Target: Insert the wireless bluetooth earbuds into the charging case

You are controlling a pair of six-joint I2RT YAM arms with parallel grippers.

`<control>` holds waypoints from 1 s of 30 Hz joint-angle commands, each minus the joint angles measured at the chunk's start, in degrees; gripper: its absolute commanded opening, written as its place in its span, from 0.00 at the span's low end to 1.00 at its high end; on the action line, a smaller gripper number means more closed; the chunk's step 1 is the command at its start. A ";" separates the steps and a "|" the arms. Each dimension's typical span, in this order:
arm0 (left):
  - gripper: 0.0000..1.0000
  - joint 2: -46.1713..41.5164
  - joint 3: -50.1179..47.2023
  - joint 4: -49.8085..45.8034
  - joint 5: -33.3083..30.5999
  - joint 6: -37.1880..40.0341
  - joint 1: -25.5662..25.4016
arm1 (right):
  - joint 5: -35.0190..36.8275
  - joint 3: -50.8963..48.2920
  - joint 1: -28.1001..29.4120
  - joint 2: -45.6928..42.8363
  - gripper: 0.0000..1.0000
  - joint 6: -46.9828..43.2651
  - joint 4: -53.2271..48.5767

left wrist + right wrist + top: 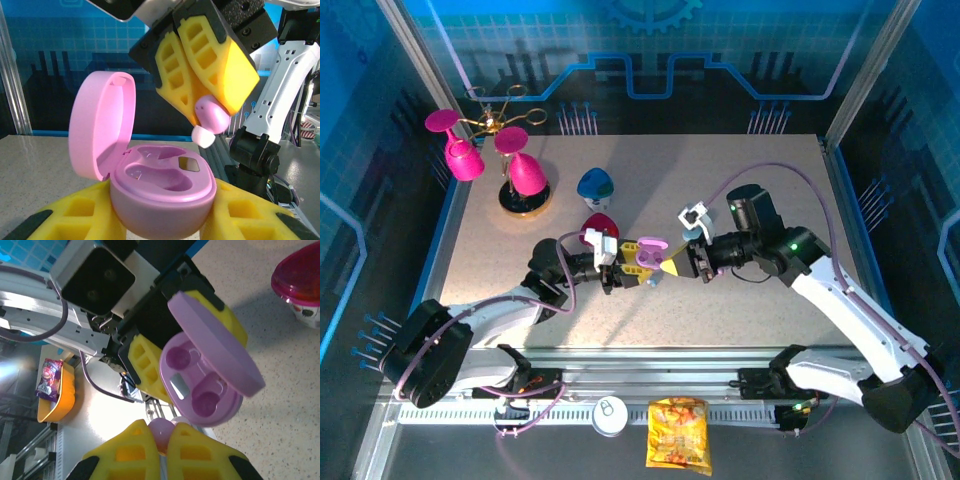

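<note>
L end effector (162,222) clamps narrow on the open pink charging case (165,192), held above the counter (740,180) approx mid. R end effector (200,107) pinches one pinkish earbud (214,119), pale tip aimed down at the case. Bud hangs just above the socket (187,165) nearer the R arm, not touching; next move prob. a short drop along the bud's axis.

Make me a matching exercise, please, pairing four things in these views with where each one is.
1 pink charging case
2 pink earbud
3 blue case
4 snack bag

A on the table, far side
B lid open, in the left gripper
C in front of the table's near edge
D pinched by the right gripper

Pairs: 1-B, 2-D, 3-A, 4-C
</note>
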 commanded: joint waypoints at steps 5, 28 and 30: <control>0.33 -0.21 -0.59 2.21 1.65 0.21 0.32 | 3.35 2.25 0.94 0.67 0.00 2.01 2.77; 0.33 -1.19 -1.15 2.95 0.53 0.79 0.37 | 8.54 6.27 2.65 5.28 0.02 1.32 -8.41; 0.33 -1.19 -0.98 3.00 0.87 0.55 0.31 | 8.88 6.26 2.65 5.73 0.04 1.73 -8.47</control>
